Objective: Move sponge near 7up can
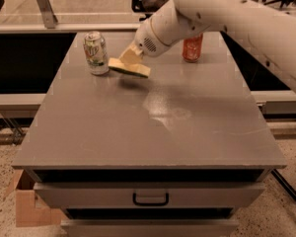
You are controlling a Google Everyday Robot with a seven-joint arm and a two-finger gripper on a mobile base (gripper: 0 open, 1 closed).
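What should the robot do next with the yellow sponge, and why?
Probably lower the sponge straight down onto the table and let go. The gripper holds it slightly raised off the tabletop, right beside the 7up can.

You'll see the cream gripper [131, 58] and pale-yellow sponge [129, 67] just beside the white-and-green 7up can [95, 52]; the red-orange can [192, 48] stands well apart from it.
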